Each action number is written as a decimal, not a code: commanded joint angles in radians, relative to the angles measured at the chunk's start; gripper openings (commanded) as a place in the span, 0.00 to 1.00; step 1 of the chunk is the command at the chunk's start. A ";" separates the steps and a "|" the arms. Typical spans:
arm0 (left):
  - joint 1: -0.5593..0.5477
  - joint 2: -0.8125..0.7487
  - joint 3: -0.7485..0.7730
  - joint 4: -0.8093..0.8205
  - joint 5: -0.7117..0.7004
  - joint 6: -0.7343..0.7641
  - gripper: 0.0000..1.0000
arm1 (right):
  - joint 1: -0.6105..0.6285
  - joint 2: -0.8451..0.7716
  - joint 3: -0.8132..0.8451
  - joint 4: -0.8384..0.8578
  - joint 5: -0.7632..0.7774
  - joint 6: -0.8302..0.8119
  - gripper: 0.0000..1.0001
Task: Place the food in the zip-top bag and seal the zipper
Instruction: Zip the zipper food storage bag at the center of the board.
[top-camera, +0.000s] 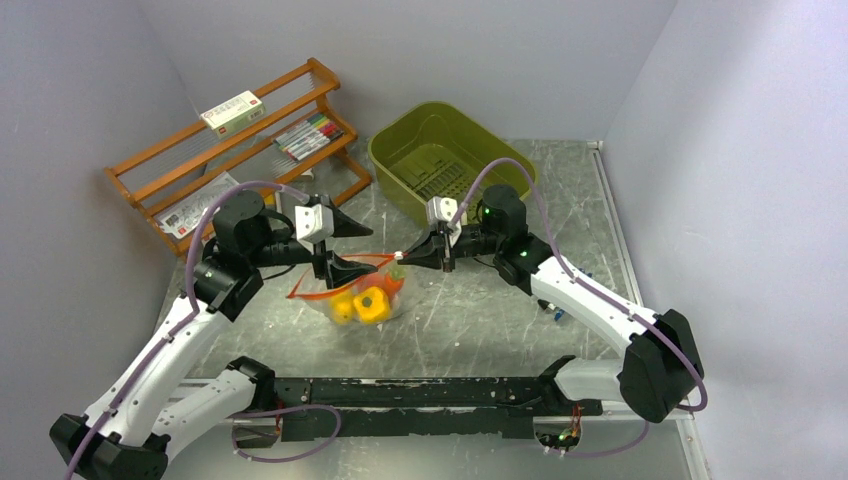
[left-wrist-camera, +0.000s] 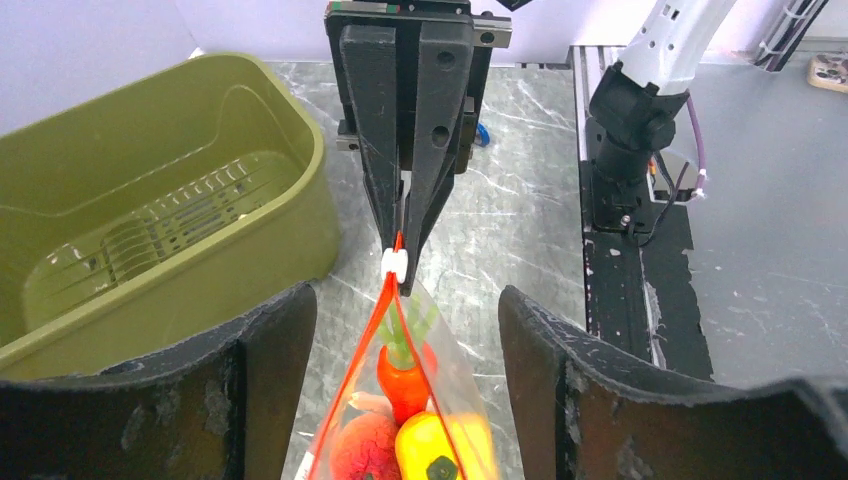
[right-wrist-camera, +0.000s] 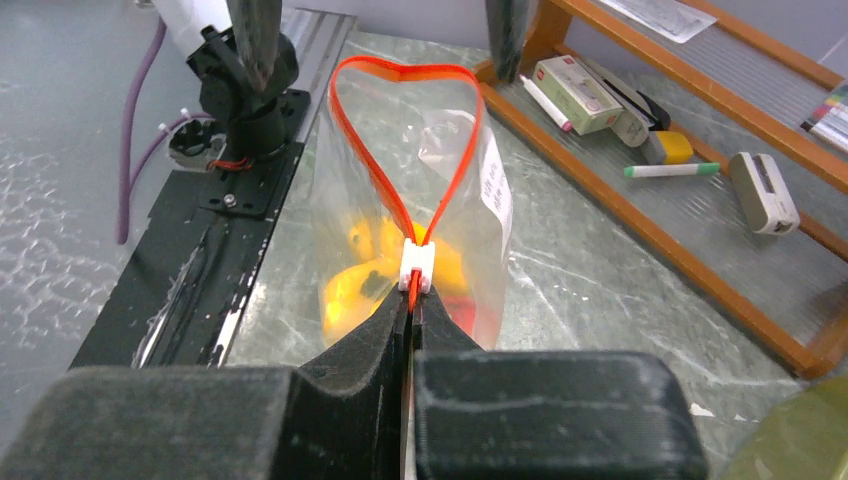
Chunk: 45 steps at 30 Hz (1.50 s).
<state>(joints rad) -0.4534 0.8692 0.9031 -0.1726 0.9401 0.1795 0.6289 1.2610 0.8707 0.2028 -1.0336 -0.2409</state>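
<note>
The clear zip-top bag (top-camera: 362, 297) stands on the table with the food inside: yellow pieces (top-camera: 366, 304), an orange carrot (left-wrist-camera: 405, 385) and a red-orange round one (left-wrist-camera: 362, 450). Its red-orange zipper (right-wrist-camera: 395, 130) gapes in an open loop. A white slider (right-wrist-camera: 417, 263) sits at the end near my right gripper. My right gripper (top-camera: 403, 256) is shut on the zipper strip just behind the slider; it also shows in its own wrist view (right-wrist-camera: 412, 300). My left gripper (top-camera: 376, 248) is open, its fingers (left-wrist-camera: 265, 380) spread above the bag's middle without pinching it.
An olive-green basket (top-camera: 440, 150) stands behind the bag. A wooden rack (top-camera: 180, 165) at back left holds markers (top-camera: 310, 135) and a box (top-camera: 232, 112). A black rail (top-camera: 420, 392) runs along the near edge. Small blue bits (top-camera: 553, 312) lie beside the right arm.
</note>
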 joint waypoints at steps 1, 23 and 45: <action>-0.004 0.020 -0.023 0.003 0.058 0.060 0.65 | 0.038 -0.004 0.018 0.063 0.083 0.013 0.00; -0.051 0.175 -0.014 0.100 0.063 0.072 0.44 | 0.068 0.036 0.053 0.017 0.063 0.001 0.00; -0.070 0.163 0.018 -0.022 0.039 0.169 0.07 | 0.081 -0.017 0.008 -0.015 0.126 -0.045 0.00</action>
<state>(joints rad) -0.5156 1.0527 0.8764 -0.1421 0.9730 0.2695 0.7044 1.2884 0.8970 0.1852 -0.9386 -0.2638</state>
